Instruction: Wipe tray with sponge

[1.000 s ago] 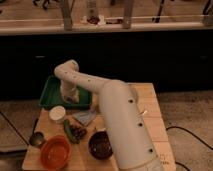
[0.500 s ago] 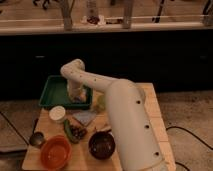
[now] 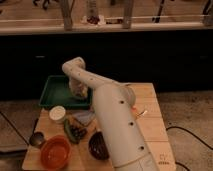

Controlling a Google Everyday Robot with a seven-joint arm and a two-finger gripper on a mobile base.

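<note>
Wooden table bears tray; gripper over it.

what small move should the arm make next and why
Probably sweep the gripper leftward across the green tray. The gripper hangs at the tray's right end, over its floor near the rim, and most of the tray floor lies to its left, so a wipe stroke would run that way. The sponge itself cannot be made out.

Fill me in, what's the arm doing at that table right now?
The robot's single arm reaches across the wooden table to the green tray at the back left. Its claw is down at the tray's right end, on wipe duty. The sponge isn't clearly visible. An orange bowl and a dark bowl sit nearer the front.
</note>
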